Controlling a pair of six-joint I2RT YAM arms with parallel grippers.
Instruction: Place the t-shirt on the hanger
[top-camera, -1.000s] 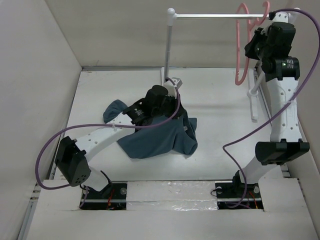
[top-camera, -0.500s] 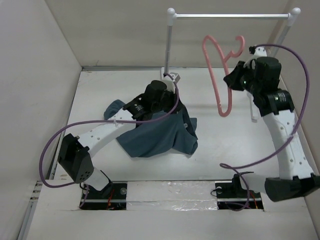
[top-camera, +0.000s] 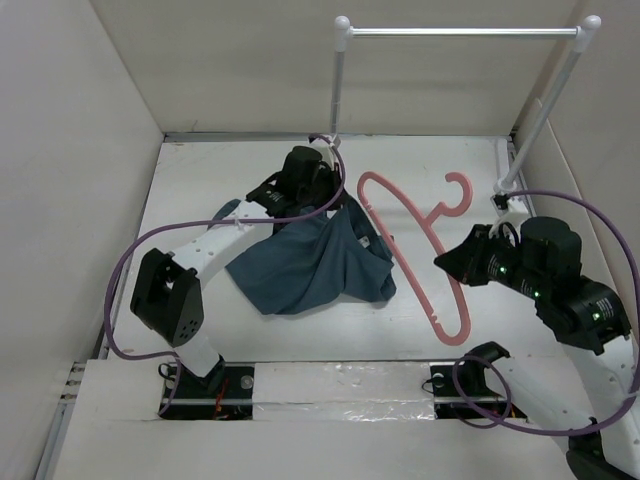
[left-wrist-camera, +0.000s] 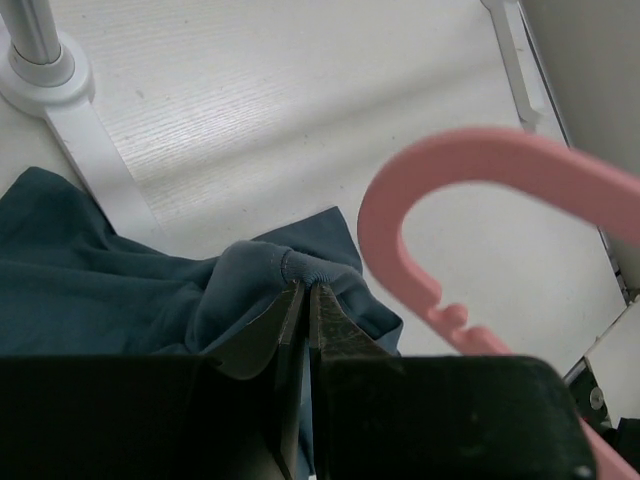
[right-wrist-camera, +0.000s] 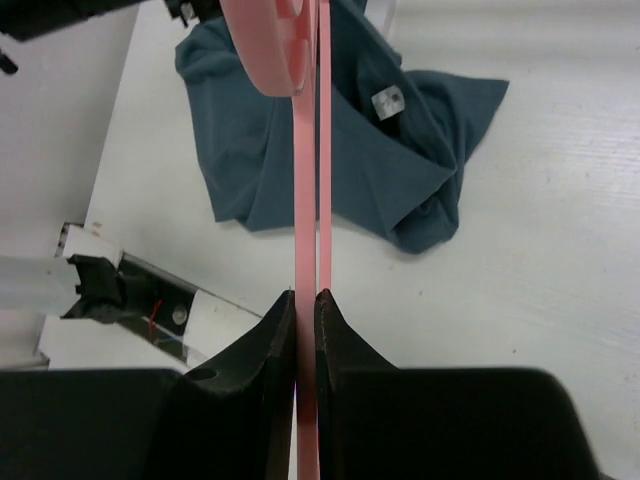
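Observation:
The dark teal t-shirt (top-camera: 310, 265) lies crumpled on the white table, one edge lifted toward the back. My left gripper (top-camera: 338, 198) is shut on a bunched fold of that edge, seen at the fingertips (left-wrist-camera: 305, 287) in the left wrist view, with the t-shirt (left-wrist-camera: 100, 290) hanging below. The salmon-pink hanger (top-camera: 400, 192) hangs in the air just right of the shirt, hook pointing to the back right. My right gripper (top-camera: 440, 262) is shut on one of its thin bars. In the right wrist view the hanger (right-wrist-camera: 308, 200) runs straight out from the jaws (right-wrist-camera: 306, 295) over the t-shirt (right-wrist-camera: 400, 170).
A white metal rail (top-camera: 455, 32) spans the back on two posts (top-camera: 338, 90), (top-camera: 545, 100). The left post's base foot (left-wrist-camera: 45, 70) sits just behind the shirt. Walls enclose the table at left, back and right.
The right arm has taken the hanger off the rail and swung it down and left, to beside the shirt. The left gripper has pulled the shirt's edge toward the back.

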